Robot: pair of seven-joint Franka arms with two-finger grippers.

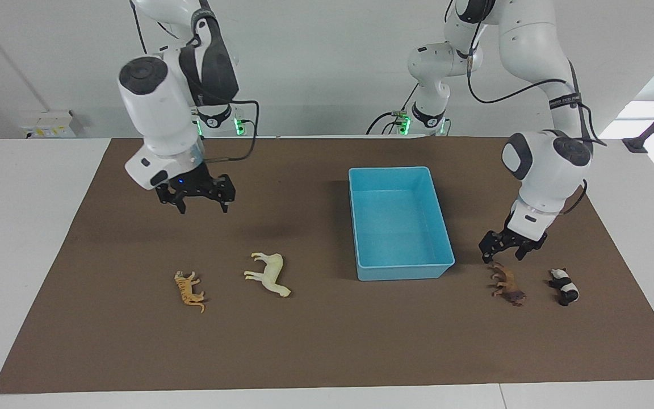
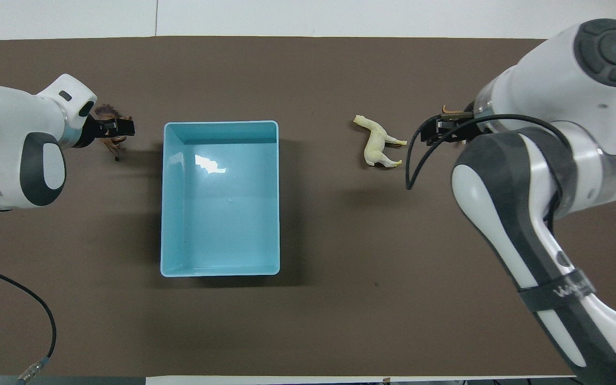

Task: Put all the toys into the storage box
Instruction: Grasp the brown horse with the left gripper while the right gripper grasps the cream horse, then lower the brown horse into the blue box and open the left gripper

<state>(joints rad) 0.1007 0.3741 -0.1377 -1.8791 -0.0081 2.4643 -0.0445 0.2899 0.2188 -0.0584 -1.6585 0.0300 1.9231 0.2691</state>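
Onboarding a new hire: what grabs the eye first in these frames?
The light blue storage box in the middle of the brown mat, with nothing in it. Four toys lie on the mat: tiger and cream horse toward the right arm's end, brown maned animal and panda toward the left arm's end. The left gripper hangs open just over the brown animal; the right gripper waits open, raised.
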